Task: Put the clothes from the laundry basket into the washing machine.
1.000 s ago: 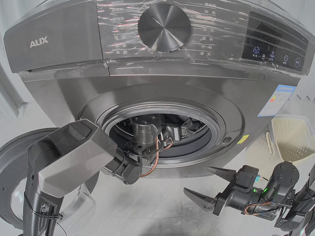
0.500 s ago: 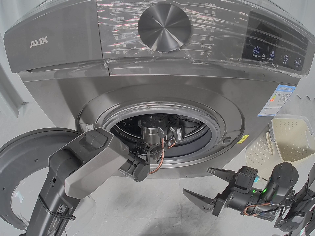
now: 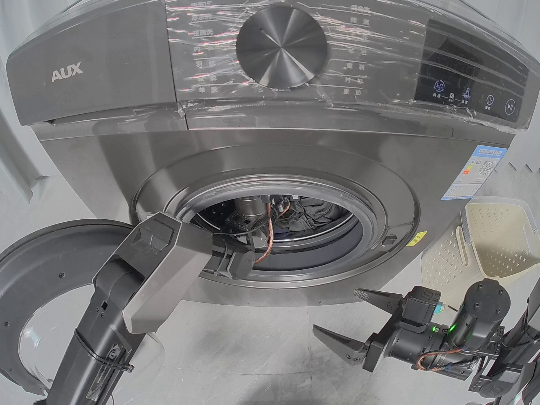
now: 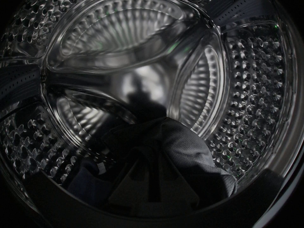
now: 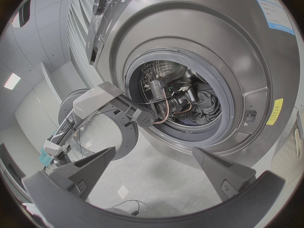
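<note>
Clothes (image 3: 320, 212): a dark pile low in the drum (image 4: 253, 79) of the washing machine (image 3: 281, 142), toward the right of the opening in the head view. The door (image 3: 45, 265) is swung open on the left.

Step, my read: grasp. Your left arm is in through the opening and the left gripper (image 4: 152, 162) is deep in the drum, right at a dark garment. It's most likely clamped on cloth, though it's too dark in there to see the grip clearly.

Right gripper (image 3: 336, 310): spread wide and holding nothing, low over the floor in front of the machine, between the opening and the laundry basket (image 3: 495, 237).

Next, as I judge it:
- Open the left gripper to let go of the cloth.
- Back it straight out through the opening. Watch that the braided cable (image 3: 264, 248) at the wrist doesn't catch the door seal (image 5: 228, 111).
- Check that no fabric trails over the lip, then go to the basket.

Hard to make out:
- The basket is cut off by the frame edge and the right arm. Its visible wall is bare perforated plastic and its bottom is out of sight, so you can't tell what's left in it.
- The drum floor is in shadow, so the garment count is unclear.
</note>
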